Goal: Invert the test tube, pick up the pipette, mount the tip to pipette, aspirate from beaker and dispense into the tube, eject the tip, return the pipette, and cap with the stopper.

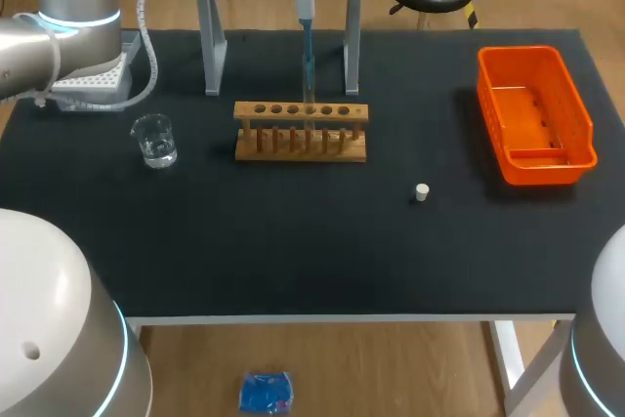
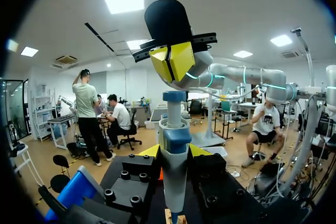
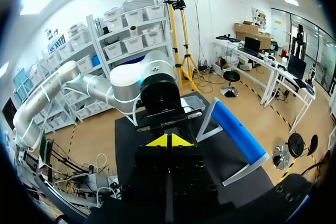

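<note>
1. Blue-and-white pipette stands upright, clamped in the left gripper. The right gripper, tips pressed together and empty, hangs just above it.
2. Its lower end is over the wooden rack. The beaker is toward the left edge, the stopper and orange bin toward the right.
3. Black table.

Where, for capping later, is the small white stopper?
Head view: the stopper lies on the black table, right of centre, between the wooden tube rack and the orange plastic bin.

Legible text: "自信" on the back wall (right wrist view)
</note>
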### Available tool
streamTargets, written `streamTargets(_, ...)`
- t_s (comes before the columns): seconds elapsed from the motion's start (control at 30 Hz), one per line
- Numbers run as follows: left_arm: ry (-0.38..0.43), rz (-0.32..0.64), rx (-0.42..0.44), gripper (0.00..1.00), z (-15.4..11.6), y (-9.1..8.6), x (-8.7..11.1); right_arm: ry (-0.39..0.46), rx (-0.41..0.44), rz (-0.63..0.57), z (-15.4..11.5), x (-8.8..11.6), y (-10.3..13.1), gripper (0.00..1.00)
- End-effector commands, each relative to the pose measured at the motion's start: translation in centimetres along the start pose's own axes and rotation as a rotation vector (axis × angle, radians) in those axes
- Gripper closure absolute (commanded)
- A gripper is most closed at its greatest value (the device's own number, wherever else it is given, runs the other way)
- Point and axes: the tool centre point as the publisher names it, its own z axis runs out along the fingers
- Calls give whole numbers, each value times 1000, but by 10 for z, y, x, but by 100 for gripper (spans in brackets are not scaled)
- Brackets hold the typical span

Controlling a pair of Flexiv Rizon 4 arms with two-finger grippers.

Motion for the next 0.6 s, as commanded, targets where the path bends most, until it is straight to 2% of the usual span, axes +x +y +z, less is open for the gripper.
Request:
streamTargets(0.03, -3, 2, 2, 100, 1, 0, 1, -1, 9, 5, 2, -2, 1, 100)
streamTargets(0.6, -3, 2, 2, 100, 1, 0, 1, 2, 31, 11, 11, -4, 0, 100)
